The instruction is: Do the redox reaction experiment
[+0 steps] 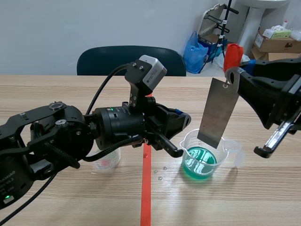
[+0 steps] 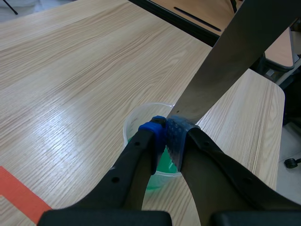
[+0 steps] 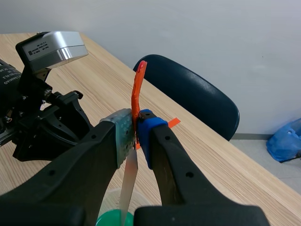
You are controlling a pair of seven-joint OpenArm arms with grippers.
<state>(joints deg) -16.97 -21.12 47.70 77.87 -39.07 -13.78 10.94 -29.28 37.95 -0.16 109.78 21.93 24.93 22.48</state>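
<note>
The right arm [image 1: 270, 94] is holding its jaws clamped on the orange-red tag [image 3: 137, 89] at the top of the metal plate [image 1: 217, 113]. The plate is hanging tilted, with its lower end inside the mouth of the beaker [image 1: 225, 157]. Whether it is touching the green liquid [image 1: 200, 165] is unclear. The left arm [image 1: 113, 125] is hovering just above the beaker's rim, beside the plate, its jaws pressed together on nothing. 1 small clear cup [image 1: 107, 161] is sitting on the bench [image 1: 56, 89] under the left arm.
</note>
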